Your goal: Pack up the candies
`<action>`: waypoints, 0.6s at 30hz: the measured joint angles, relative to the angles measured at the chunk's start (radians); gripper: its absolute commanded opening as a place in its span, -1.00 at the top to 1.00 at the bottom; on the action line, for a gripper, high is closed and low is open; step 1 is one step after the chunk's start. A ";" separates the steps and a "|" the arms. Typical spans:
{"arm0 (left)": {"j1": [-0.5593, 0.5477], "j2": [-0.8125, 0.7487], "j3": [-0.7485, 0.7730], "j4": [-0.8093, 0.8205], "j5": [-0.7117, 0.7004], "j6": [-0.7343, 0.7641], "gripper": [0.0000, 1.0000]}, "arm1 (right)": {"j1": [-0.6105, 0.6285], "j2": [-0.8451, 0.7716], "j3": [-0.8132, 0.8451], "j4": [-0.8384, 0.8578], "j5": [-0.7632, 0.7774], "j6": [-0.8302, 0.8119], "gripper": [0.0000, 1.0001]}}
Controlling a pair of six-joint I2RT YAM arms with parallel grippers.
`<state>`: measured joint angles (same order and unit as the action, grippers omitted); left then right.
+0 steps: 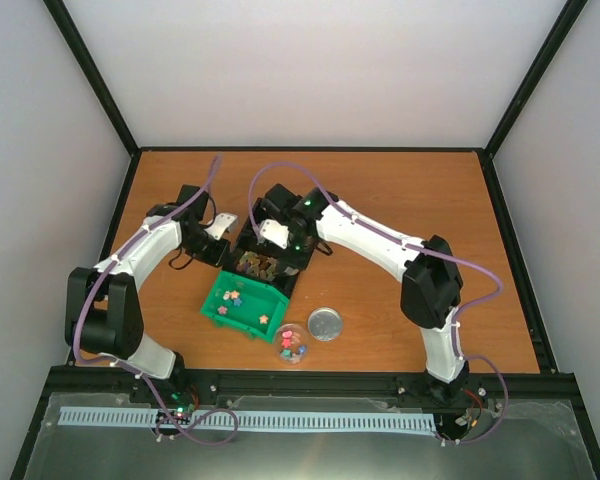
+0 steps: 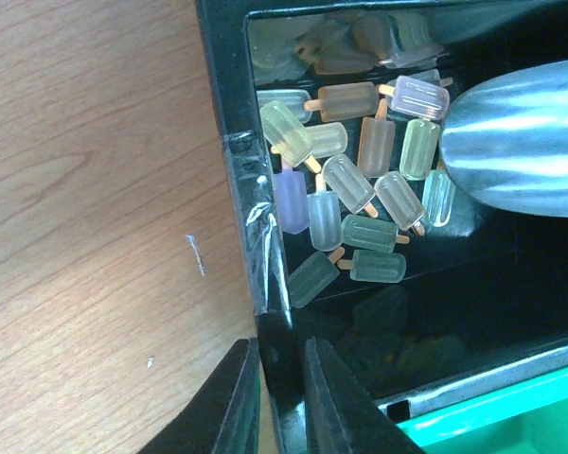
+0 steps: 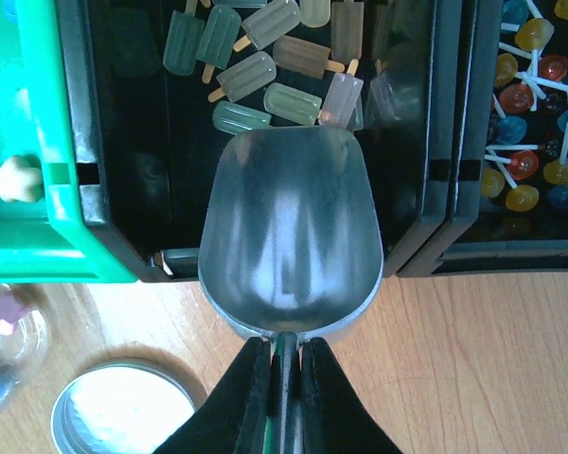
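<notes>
The candies [image 1: 236, 298], tiny mixed-colour stars, lie in a green tray [image 1: 218, 312]; a few more sit in a clear jar [image 1: 290, 345]. One pale star [image 3: 12, 178] shows in the green tray [image 3: 52, 142] in the right wrist view. My left gripper [image 2: 282, 345] is shut on the side wall of a black tray [image 2: 237, 189]. My right gripper [image 3: 284, 345] is shut on the handle of a metal scoop [image 3: 289, 236]. The scoop is empty and hovers over the black tray's near wall, above pale popsicle-shaped pieces [image 3: 265, 71].
A round silver lid [image 1: 325, 323] lies on the table right of the jar; it also shows in the right wrist view [image 3: 123, 411]. A second black compartment [image 3: 454, 142] holds lollipop-like pieces [image 3: 530, 95]. The scoop's underside [image 2: 530, 142] fills the left wrist view's right side.
</notes>
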<state>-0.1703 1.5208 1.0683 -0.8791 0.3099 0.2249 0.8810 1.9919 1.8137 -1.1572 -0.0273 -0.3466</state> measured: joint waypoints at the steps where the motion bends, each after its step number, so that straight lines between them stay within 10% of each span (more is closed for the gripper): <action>1: 0.000 0.000 0.000 0.000 0.000 -0.001 0.68 | 0.000 0.006 0.006 0.000 0.002 0.000 0.94; 18: 0.002 -0.007 0.000 0.018 0.003 -0.012 0.99 | -0.002 0.070 -0.016 0.203 -0.116 -0.030 0.94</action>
<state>-0.1688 1.5139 1.0683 -0.8612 0.3126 0.2131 0.8795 2.0621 1.7977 -0.9539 -0.1429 -0.3767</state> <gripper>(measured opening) 0.024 0.064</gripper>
